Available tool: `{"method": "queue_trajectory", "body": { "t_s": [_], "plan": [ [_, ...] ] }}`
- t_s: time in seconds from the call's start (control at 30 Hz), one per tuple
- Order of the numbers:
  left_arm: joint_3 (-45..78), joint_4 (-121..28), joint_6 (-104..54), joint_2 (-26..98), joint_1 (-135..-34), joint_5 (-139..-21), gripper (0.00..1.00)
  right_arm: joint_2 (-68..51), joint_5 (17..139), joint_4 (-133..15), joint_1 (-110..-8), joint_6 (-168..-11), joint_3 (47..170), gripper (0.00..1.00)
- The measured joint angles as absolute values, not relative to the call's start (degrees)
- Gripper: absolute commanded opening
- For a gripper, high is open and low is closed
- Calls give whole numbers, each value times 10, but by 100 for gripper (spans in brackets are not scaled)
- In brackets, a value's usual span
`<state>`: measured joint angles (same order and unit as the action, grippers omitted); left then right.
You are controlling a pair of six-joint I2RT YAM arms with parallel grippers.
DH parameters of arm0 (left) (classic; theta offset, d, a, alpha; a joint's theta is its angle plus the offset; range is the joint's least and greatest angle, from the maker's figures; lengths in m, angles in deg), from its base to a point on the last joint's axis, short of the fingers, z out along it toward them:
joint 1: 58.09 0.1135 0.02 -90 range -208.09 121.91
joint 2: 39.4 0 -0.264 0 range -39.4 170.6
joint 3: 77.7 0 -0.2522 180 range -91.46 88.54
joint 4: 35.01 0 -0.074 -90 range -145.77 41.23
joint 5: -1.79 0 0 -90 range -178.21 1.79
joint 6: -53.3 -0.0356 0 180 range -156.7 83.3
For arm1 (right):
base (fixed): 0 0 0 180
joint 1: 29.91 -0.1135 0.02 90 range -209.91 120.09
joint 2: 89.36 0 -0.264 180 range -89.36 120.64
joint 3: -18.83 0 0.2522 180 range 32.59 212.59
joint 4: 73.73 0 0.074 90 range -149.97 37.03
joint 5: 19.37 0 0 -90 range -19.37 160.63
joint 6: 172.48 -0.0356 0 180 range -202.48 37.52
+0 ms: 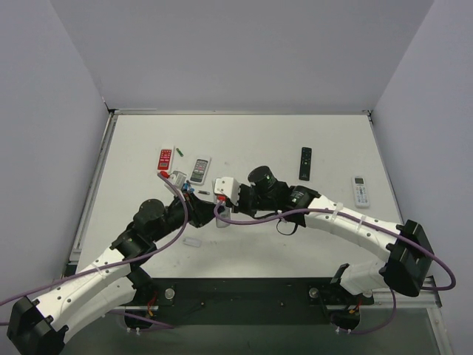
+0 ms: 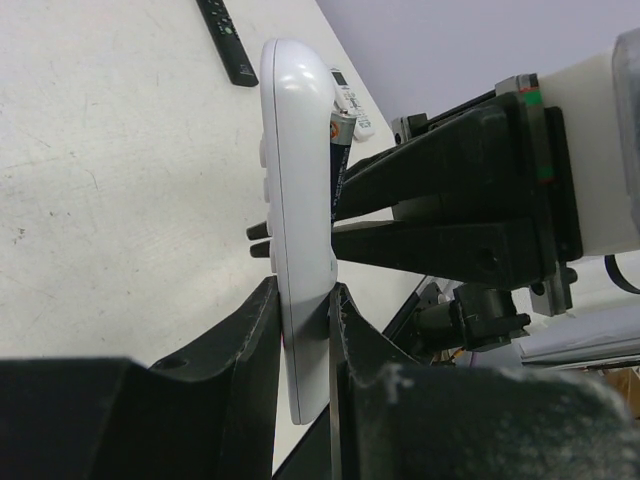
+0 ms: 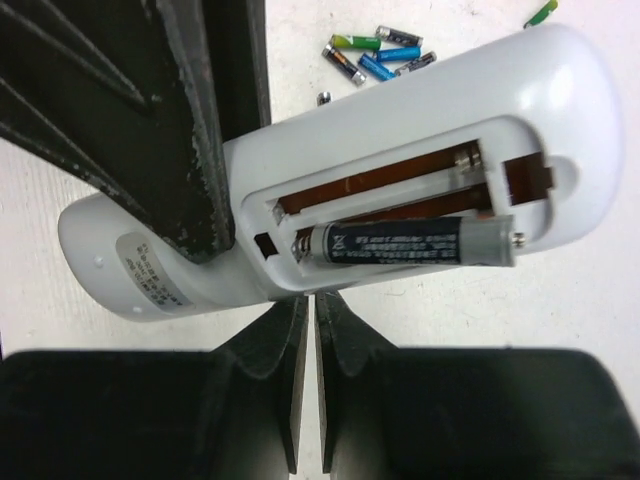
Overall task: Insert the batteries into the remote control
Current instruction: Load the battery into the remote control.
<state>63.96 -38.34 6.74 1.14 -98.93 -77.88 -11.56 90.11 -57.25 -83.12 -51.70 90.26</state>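
1. Left gripper (image 2: 303, 292) clamps the white remote control (image 2: 295, 150) near one end, on edge, so its battery recess faces my right arm.
2. Right gripper (image 3: 307, 300), jaws closed on nothing, sits just beside the recess. I judge the closed tips serve as a pusher.
3. Dark battery (image 3: 410, 243) lies in the slot on the right gripper's side, its metal end overhanging the recess wall, so not seated. The other slot is empty.
4. Left finger (image 3: 200, 130) crosses the remote close beside the recess, crowding that end.
5. Spare batteries (image 3: 372, 52) lie on the table (image 1: 259, 133) beyond. The black remote (image 1: 305, 163) and display remote (image 1: 360, 191) lie well apart to the right.
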Motion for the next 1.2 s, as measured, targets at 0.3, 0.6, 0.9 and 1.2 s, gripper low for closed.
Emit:
{"method": "queue_trajectory", "body": {
  "t_s": [0.3,0.6,0.9,1.2],
  "plan": [
    [640,-409,81,11,-989,-791,0,-131,899,-595,-812,-557,903,30],
    [640,-423,81,10,-989,-791,0,-198,916,-593,-793,-552,914,47],
    [640,-422,76,2,-989,-777,0,-196,957,-593,-793,-550,934,44],
    [640,-422,68,-4,-989,-765,0,-186,984,-591,-793,-548,959,33]
  ]
}}
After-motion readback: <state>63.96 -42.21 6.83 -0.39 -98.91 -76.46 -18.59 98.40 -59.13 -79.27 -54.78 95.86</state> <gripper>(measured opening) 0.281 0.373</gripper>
